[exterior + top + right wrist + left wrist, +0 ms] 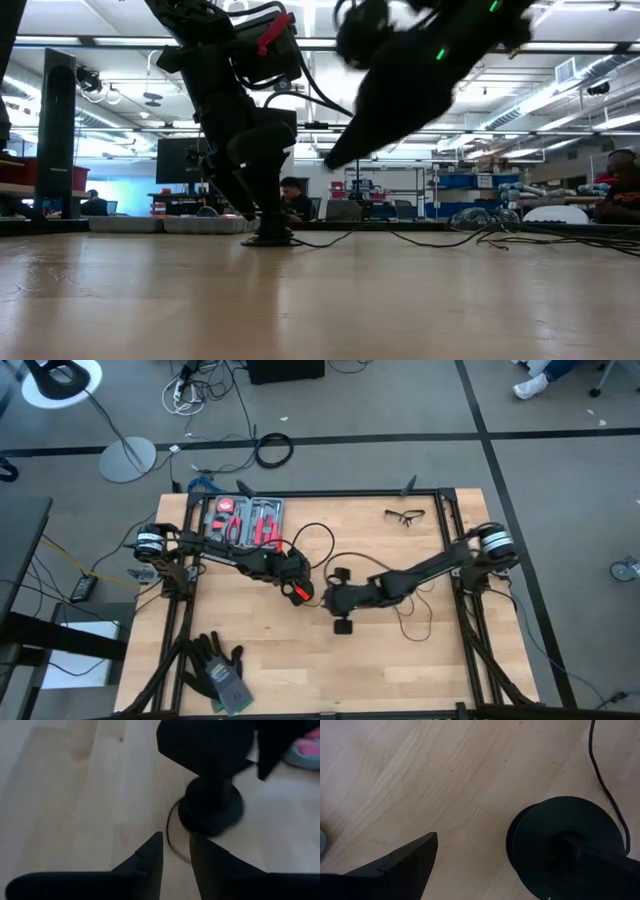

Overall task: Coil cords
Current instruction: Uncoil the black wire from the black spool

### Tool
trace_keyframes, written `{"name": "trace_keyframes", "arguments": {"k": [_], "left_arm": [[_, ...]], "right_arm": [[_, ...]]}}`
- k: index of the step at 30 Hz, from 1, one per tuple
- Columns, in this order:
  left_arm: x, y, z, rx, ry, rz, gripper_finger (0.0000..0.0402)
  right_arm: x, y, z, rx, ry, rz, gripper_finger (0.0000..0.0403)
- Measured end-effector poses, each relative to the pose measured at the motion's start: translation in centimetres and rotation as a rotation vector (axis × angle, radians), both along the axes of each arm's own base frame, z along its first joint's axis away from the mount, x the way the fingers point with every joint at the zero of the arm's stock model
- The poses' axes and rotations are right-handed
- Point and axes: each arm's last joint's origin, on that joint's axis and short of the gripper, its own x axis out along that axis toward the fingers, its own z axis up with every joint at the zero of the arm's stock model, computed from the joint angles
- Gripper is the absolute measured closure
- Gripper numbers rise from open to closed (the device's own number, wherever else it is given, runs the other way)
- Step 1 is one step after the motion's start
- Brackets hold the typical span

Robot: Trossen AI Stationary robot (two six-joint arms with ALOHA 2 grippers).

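Observation:
The cord's round black puck point(545, 835) lies flat on the wooden table near its middle. It also shows in the right wrist view point(212, 812) and the low view point(270, 238). The thin black cord point(605, 785) runs off from it, loops toward the far side point(318, 532) and trails slack to the right point(420, 238). My left gripper point(500, 840) point(308, 588) stands wide open over the puck. My right gripper point(176, 842) point(328, 598) hovers just right of the puck, its fingers slightly apart with nothing between them. A curve of cord point(169, 832) lies beyond its tips. My left gripper rests one fingertip point(580, 852) on the middle of the puck's top face point(555, 822), coming down from above at a slant. The other finger point(405, 862) stands over bare wood and touches nothing. The puck lies flat on the table.
A tray of red-handled tools point(245, 520) sits at the far left, safety glasses point(405, 515) at the far right, and dark gloves point(220, 672) at the near left. Black frame rails point(450, 540) border the table. Bare wood lies along the near side.

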Motion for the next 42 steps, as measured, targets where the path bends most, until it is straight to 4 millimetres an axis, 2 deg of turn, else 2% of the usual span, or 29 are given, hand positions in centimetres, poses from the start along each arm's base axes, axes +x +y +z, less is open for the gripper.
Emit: {"name": "trace_keyframes", "arguments": {"k": [5, 10, 14, 19, 23, 27, 29, 33, 36, 38, 42], "left_arm": [[0.0, 0.0, 0.0, 0.0, 0.0, 0.0, 0.0002], [0.0, 0.0, 0.0, 0.0, 0.001, 0.0, 0.0002], [0.0, 0.0, 0.0, 0.0, 0.0, 0.0, 0.0002], [0.0, 0.0, 0.0, 0.0, 0.001, 0.0, 0.0002], [0.0, 0.0, 0.0, 0.0, 0.002, 0.0, 0.0002], [-0.1, 0.0, 0.0, 0.0, 0.007, 0.001, 0.0002], [-0.1, 0.0, 0.0, 0.0, 0.007, 0.001, 0.0002], [0.0, 0.0, 0.0, 0.0, 0.004, 0.001, 0.0002], [0.0, 0.0, 0.0, 0.0, 0.002, 0.001, 0.0002], [0.0, 0.0, 0.0, 0.0, 0.001, 0.001, 0.0002], [0.0, 0.0, 0.0, -0.003, -0.001, 0.007, 0.0002]], "right_arm": [[2.1, -0.6, -4.2, -0.025, -0.014, 0.006, 0.0308], [2.7, -0.9, -6.3, -0.003, -0.005, 0.003, 0.0307], [2.5, -0.9, -6.7, 0.048, 0.043, 0.029, 0.0323], [1.8, -1.1, -6.4, 0.057, 0.128, 0.025, 0.0392], [-0.8, -1.0, -5.0, 0.061, 0.334, -0.025, 0.04], [-5.2, -0.6, -2.7, 0.075, 0.609, -0.069, 0.0401], [-7.1, -0.3, -1.0, 0.109, 0.687, -0.112, 0.0401], [-11.4, -0.1, 1.2, 0.133, 0.934, -0.262, 0.0401], [-13.7, -0.2, 2.5, 0.088, 1.056, -0.391, 0.0402], [-14.2, -0.4, 2.8, 0.038, 1.053, -0.474, 0.0401], [-13.4, -0.5, 2.9, -0.01, 0.874, -0.537, 0.0393]]}}
